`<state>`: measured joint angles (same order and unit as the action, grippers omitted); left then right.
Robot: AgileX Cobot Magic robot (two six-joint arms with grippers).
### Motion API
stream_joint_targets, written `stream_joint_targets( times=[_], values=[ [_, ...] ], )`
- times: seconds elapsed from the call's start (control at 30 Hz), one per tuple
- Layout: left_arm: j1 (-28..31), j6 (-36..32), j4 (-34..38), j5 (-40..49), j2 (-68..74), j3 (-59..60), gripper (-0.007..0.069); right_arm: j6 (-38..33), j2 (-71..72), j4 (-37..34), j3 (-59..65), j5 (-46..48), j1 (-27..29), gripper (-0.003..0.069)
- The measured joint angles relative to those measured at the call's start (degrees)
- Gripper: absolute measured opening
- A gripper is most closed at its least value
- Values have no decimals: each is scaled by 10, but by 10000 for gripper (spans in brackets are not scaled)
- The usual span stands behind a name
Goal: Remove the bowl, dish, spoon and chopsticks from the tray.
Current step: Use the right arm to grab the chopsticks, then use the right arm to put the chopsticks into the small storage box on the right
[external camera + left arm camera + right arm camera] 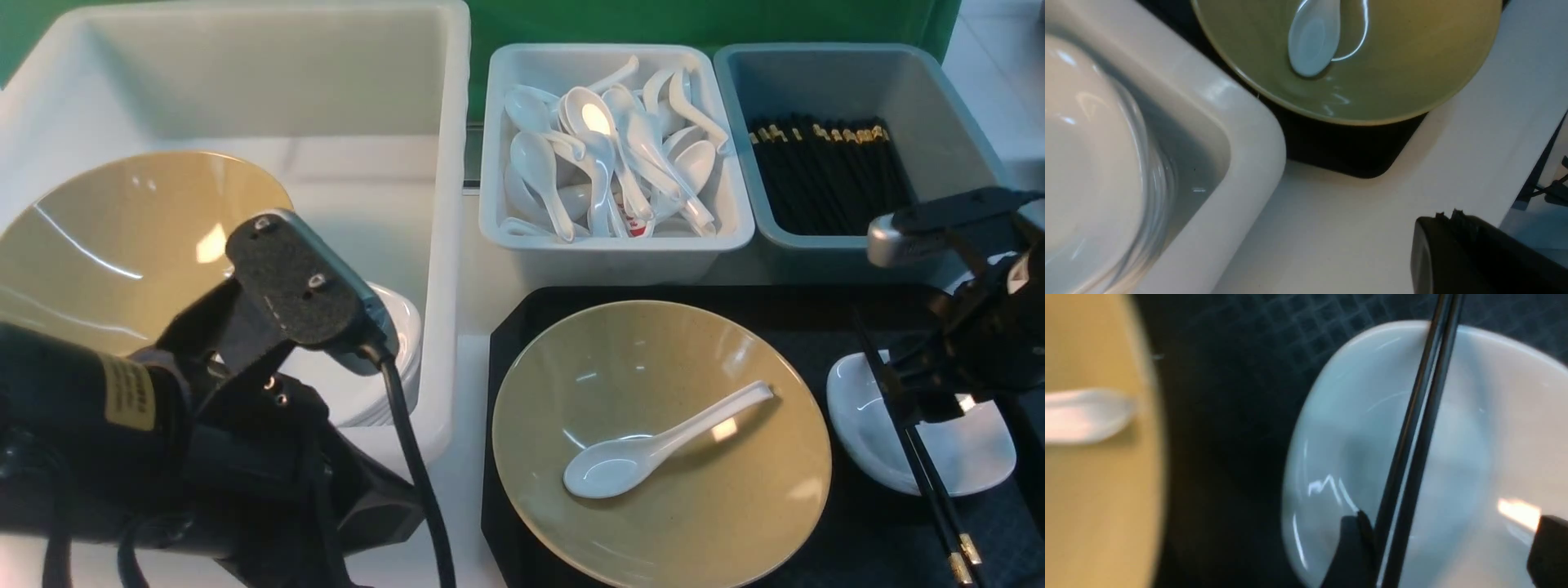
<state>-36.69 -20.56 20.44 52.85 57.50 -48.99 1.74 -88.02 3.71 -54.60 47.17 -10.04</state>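
The black tray (pixel 865 523) holds the olive-tan bowl (pixel 653 359) with the white spoon (pixel 645 453) lying in it. To its right is the small white dish (pixel 971 449), with the black chopsticks (pixel 927 474) lying across it. My right gripper (pixel 922 392) hangs open just over the dish. In the right wrist view it (pixel 1449 547) straddles the chopsticks (pixel 1421 416), which lie against one finger (pixel 1351 543) above the dish (pixel 1339 428). My left gripper (pixel 1447 214) is shut and empty over the white table, near the tray's corner (pixel 1339 151) and the bowl (pixel 1404 69).
A big translucent white tub (pixel 445 245) at the left holds another olive bowl (pixel 122 237) and a stack of white dishes (pixel 400 343). Behind the tray stand a bin of white spoons (pixel 612 249) and a grey-blue bin of chopsticks (pixel 816 245).
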Motion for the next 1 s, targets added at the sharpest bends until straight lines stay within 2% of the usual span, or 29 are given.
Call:
stream_joint_targets(
  times=[0.17, 0.27, 0.3, 0.33, 0.37, 0.4, 0.5, 0.53, 0.77, 0.87, 1.0],
  values=[
    [-5, 0, 1, -15, 0, 0, -11, 0, -62, -1, -2, -26, 1, 544],
    [-5, 0, 1, -16, 0, 0, -11, 0, -84, -1, -3, -32, 2, 493],
    [-5, 0, 1, -16, 0, 0, -11, 0, -88, -1, -3, -32, 3, 461],
    [-5, 0, 1, -16, 0, 0, -11, 0, -90, -1, -3, -27, 3, 381],
    [-5, 0, 1, -16, 0, 0, -11, 0, -90, -1, -3, -26, 3, 381],
    [-5, 0, 1, -16, 0, 0, -11, -1, -88, -1, -5, -17, 3, 288],
    [-5, 0, 1, -16, 0, 0, -11, -6, -67, -1, -7, 17, 3, 105],
    [-5, 0, 1, -15, 0, 0, -11, -11, -56, -1, -8, 26, 2, 86],
    [-5, 0, 0, -10, 0, 0, -11, -28, 75, -1, -49, 66, -8, 80],
    [-5, 0, -1, -14, 0, 0, -11, -30, 79, 6, -110, 67, -5, 80],
    [-5, 0, -1, -20, 0, 0, -11, -30, 15, 8, -263, 58, 10, 80]
  ],
)
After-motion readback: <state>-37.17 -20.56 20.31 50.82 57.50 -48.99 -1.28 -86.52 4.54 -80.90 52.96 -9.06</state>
